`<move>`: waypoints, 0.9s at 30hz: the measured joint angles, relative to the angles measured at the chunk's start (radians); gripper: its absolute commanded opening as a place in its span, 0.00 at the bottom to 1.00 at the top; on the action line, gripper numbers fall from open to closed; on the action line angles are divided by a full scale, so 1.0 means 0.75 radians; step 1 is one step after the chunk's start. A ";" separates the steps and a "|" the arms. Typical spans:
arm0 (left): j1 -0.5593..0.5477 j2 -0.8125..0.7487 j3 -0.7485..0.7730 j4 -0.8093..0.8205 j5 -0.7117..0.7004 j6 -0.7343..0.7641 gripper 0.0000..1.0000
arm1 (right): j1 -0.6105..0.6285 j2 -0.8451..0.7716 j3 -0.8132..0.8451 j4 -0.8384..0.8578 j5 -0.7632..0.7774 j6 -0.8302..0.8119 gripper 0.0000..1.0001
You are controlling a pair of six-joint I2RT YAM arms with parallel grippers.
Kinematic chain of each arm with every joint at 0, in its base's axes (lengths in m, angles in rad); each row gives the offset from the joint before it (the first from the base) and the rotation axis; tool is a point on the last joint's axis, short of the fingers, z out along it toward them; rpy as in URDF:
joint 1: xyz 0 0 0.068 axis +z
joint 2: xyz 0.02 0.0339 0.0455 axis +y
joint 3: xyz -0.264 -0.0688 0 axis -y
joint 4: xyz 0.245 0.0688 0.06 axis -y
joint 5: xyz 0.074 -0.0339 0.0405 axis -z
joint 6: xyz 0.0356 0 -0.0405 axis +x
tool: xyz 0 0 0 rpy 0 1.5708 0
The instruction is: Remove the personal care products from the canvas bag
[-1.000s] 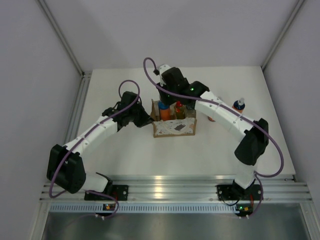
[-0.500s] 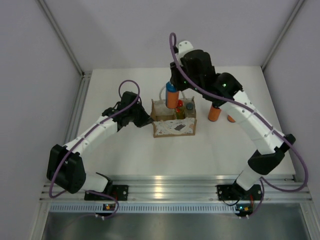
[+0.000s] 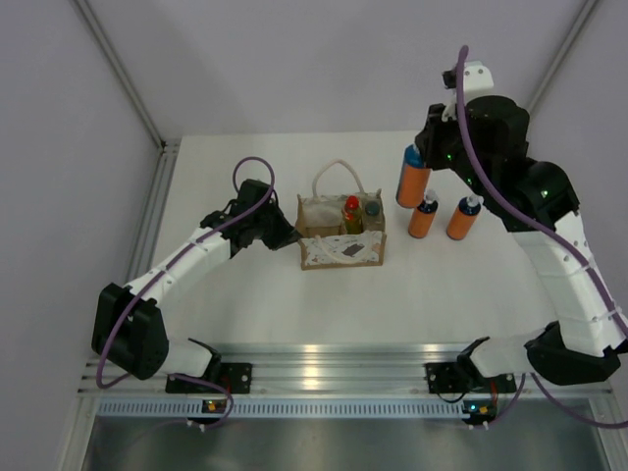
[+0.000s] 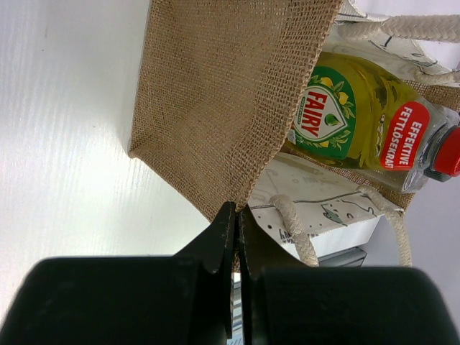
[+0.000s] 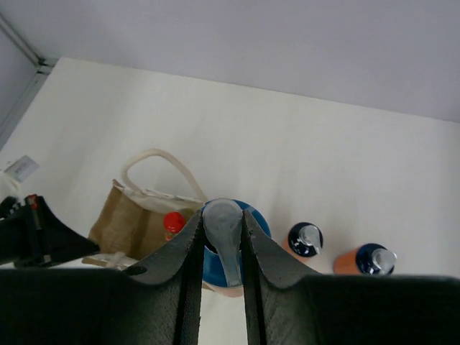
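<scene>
orange bottle [image 3: 412,183] clamped in right end effector [image 5: 223,228]

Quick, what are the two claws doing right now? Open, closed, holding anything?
Left gripper: shut on the canvas bag, pinching its side wall.
Right gripper: shut on an orange bottle at its pump top.

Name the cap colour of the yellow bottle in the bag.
Red; the cap shows best in the left wrist view.
</scene>
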 measured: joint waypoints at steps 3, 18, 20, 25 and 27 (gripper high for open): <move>0.000 0.000 0.000 0.000 0.001 -0.001 0.00 | -0.099 -0.053 -0.085 -0.008 0.003 0.000 0.00; 0.001 0.000 0.000 0.000 0.005 0.000 0.00 | -0.355 -0.281 -0.730 0.052 0.035 0.116 0.00; 0.001 0.000 0.000 0.000 0.005 0.001 0.00 | -0.386 -0.306 -0.805 0.068 0.035 0.127 0.00; 0.001 0.000 0.000 0.000 0.009 0.004 0.00 | -0.478 -0.345 -1.018 0.181 0.004 0.164 0.00; 0.002 0.000 0.000 0.000 0.010 0.004 0.00 | -0.527 -0.357 -1.112 0.221 -0.012 0.179 0.00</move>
